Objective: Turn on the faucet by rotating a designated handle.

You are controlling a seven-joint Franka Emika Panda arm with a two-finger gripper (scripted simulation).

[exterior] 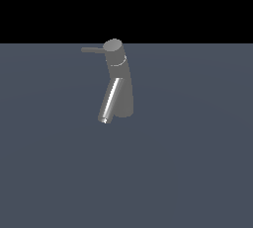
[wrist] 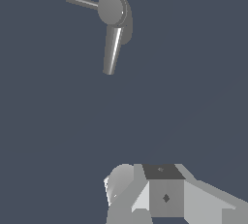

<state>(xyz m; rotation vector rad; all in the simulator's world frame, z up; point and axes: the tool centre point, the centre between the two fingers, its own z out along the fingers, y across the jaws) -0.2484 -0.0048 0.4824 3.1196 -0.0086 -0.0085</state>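
The faucet [exterior: 122, 81] is a dark grey tapered body standing upright on the flat grey floor, with a round cap on top. Its shiny slanted spout [exterior: 109, 101] points down toward the front. The handle [exterior: 93, 50] is a thin rod sticking out level from the cap toward the exterior view's left. The wrist view looks down on the faucet [wrist: 112, 9] from well above, with its handle [wrist: 81, 2] and spout [wrist: 112, 51] both showing. The gripper fingers appear only at the bottom of the wrist view, and nothing touches the handle.
Pale grey and white blocky parts of the arm [wrist: 164, 194] fill the lower edge of the wrist view, far from the faucet. A plain dark grey floor [exterior: 197, 163] spreads all around the tap.
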